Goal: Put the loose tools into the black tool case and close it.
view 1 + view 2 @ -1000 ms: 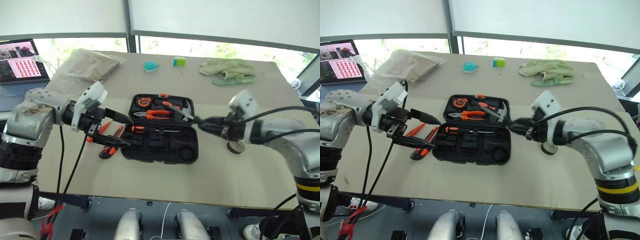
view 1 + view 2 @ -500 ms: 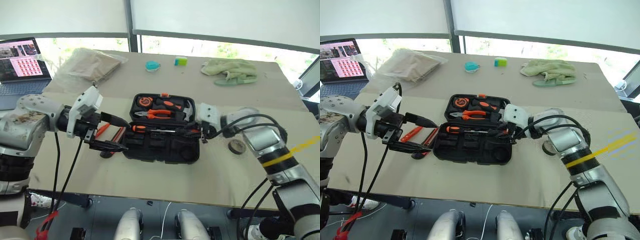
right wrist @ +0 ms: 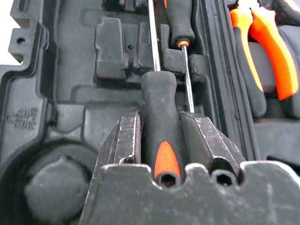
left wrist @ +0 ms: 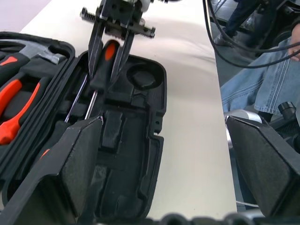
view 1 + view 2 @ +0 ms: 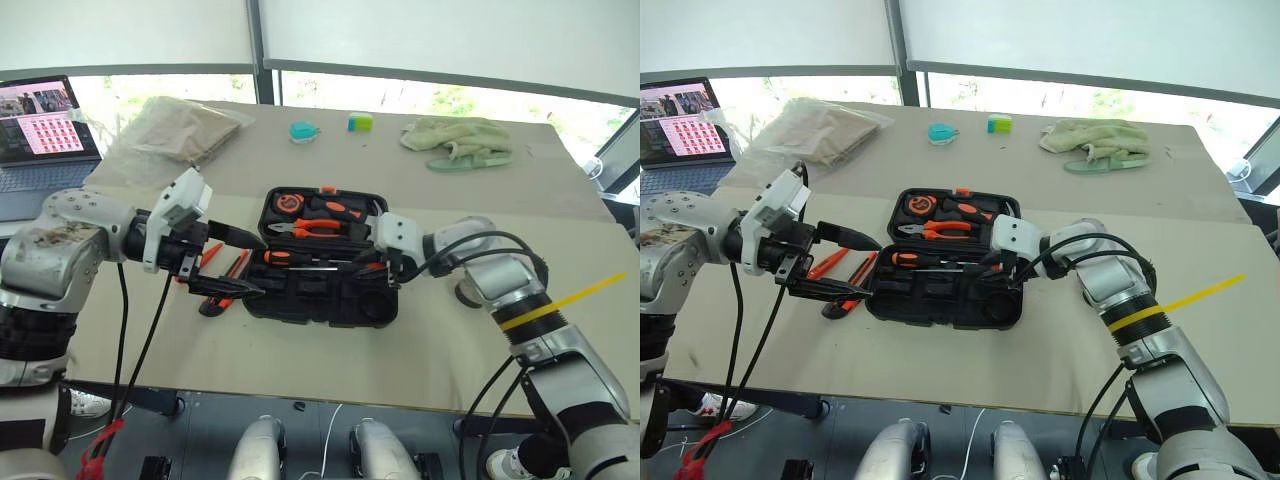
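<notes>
While seen from the head camera, lay open at the middle of the table (image 5: 430, 350): black tool case (image 5: 325, 256), pliers (image 5: 318, 228) and hammer (image 5: 362, 222) in its far half. Reached over the case's near half from the right: right gripper (image 5: 372, 268), clamped on a black-and-orange screwdriver (image 5: 345, 266). Hovered just left of the case with fingers spread wide and holding nothing: left gripper (image 5: 240, 262). Lay on the table under it, beside the case: loose orange tools (image 5: 222, 282). From the left wrist, showed the right gripper squeezing the screwdriver's handle above the case's slots. From the right wrist, showed the handle pinched between both fingers, shaft pointing along the tray beside a second screwdriver (image 3: 182, 23) already slotted.
</notes>
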